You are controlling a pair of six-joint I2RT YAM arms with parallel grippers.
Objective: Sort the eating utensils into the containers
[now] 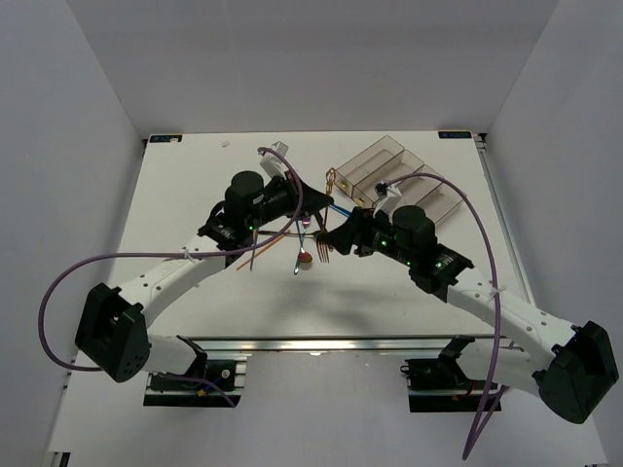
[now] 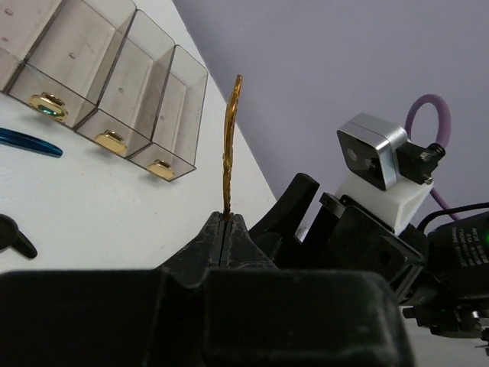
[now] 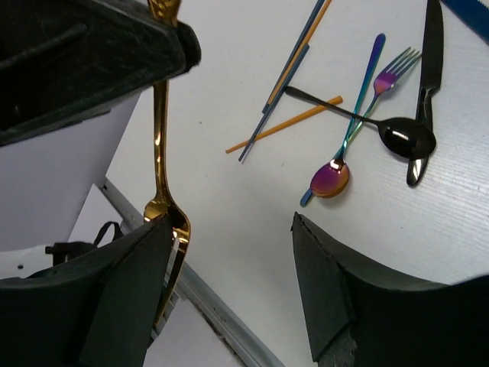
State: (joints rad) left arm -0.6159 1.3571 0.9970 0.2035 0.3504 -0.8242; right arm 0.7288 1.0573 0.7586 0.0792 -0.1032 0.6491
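Gripping gold fork (image 2: 229,138) by the handle with left tool (image 2: 227,223), clamped tight, clear of bench (image 3: 229,76), near bins (image 2: 164,92); probably presenting for regrasp, given right tool (image 3: 229,223) spread apart beside tines; iridescent spoon (image 3: 331,180) and others lying unsorted.

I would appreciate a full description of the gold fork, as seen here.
The gold fork is slim, shiny, metal by its look: a long flat handle widening into tines. The left gripper is shut on its handle, holding it above the table. Its tines pass behind one finger of the open right gripper; contact is unclear.
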